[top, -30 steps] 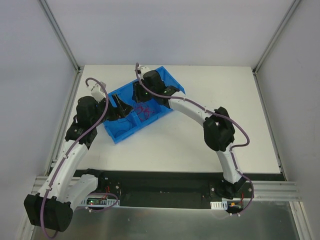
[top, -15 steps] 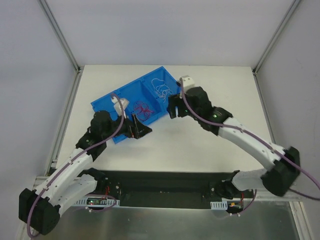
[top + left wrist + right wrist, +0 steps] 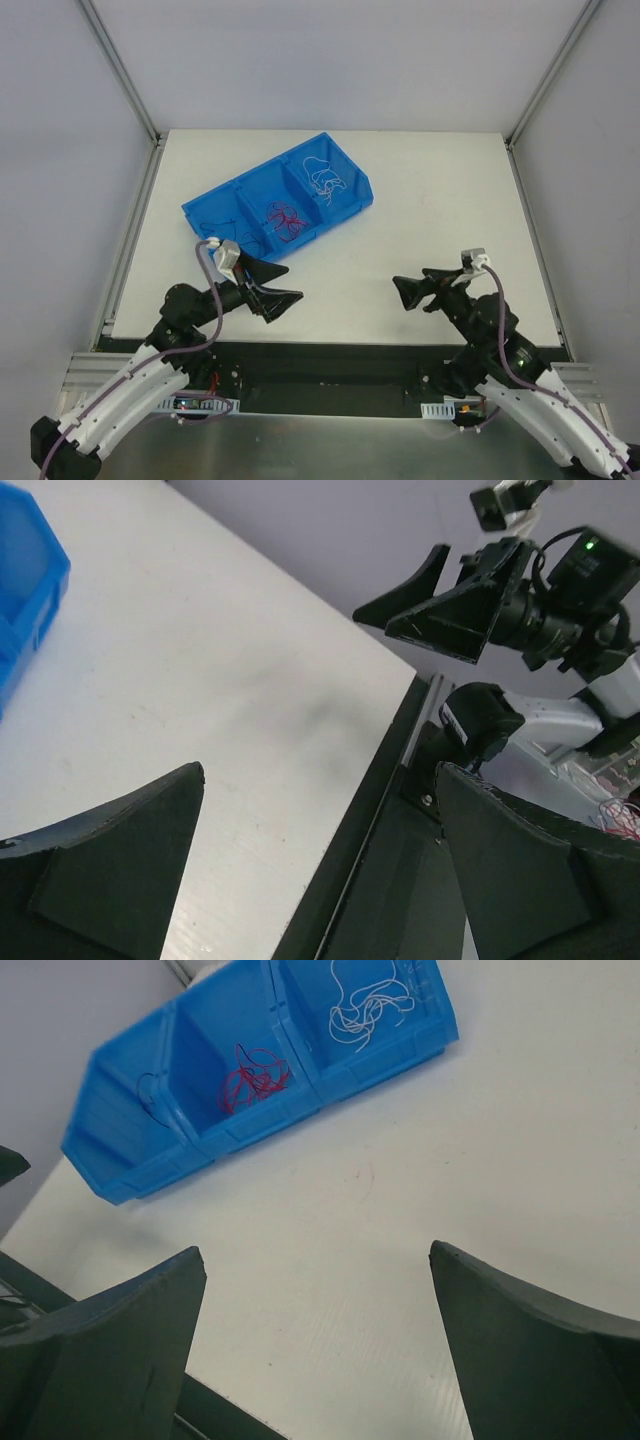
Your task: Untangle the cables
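Curling inside a partitioned blue plastic bin (image 3: 370,1065): black wire (image 3: 150,1095), red wire (image 3: 255,1080), white wire (image 3: 365,1000); left end effector (image 3: 293,282), right end effector (image 3: 408,284) gape apart.

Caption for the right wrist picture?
Open right gripper facing blue bin: white wire, red wire, dark wire, separately compartmented.

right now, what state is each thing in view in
blue bin: upright, three compartments, nothing touching it
white cable: loose, alone in one end compartment
red cable: bunched, alone in the middle compartment
black cable: alone in the other end compartment
left end effector: open, empty, clear of the bin
right end effector: open, empty, clear of the bin
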Motion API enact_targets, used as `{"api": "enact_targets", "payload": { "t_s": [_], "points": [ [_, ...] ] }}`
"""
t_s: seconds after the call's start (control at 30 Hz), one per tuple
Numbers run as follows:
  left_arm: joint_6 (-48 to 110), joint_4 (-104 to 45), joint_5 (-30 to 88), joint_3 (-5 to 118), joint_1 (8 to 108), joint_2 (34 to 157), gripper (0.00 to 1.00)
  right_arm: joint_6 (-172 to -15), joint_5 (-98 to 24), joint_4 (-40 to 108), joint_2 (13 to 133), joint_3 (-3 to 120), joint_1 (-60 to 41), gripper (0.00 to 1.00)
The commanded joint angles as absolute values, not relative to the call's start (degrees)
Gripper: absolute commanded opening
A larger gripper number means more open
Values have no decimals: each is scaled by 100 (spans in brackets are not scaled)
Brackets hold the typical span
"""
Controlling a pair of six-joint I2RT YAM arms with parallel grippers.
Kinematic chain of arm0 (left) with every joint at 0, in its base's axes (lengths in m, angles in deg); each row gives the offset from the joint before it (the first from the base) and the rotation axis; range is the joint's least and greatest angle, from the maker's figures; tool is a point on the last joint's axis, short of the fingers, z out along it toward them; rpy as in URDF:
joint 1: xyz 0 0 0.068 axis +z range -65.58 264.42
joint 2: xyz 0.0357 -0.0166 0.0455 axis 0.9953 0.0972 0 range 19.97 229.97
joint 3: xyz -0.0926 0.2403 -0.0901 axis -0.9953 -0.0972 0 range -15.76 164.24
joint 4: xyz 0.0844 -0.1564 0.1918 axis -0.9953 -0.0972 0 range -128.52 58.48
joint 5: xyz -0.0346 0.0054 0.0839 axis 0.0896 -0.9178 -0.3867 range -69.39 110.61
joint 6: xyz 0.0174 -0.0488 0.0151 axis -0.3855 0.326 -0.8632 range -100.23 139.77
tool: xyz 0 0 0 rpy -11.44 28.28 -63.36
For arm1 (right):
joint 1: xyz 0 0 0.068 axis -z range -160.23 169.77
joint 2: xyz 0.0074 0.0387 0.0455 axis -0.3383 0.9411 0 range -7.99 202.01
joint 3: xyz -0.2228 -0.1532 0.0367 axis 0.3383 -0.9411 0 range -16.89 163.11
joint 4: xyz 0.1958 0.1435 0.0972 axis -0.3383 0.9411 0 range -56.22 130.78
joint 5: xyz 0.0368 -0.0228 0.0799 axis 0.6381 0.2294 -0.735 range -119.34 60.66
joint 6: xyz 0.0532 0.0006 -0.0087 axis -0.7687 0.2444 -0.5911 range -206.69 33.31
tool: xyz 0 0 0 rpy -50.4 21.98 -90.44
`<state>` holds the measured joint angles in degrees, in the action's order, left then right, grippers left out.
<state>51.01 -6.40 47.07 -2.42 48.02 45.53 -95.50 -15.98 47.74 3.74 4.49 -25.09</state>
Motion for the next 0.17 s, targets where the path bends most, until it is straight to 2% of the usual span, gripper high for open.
{"api": "enact_targets", "payload": {
  "t_s": [0.0, 0.13],
  "points": [
    [5122, -164, 4268, -960, 4769, 3283, 99, -10293, -1370, 4452, -953, -290, -2523, 96],
    [5281, -321, 4039, -1207, 4769, 2429, 99, -10585, -667, 4572, -1598, -574, -2514, 96]
  ]
}}
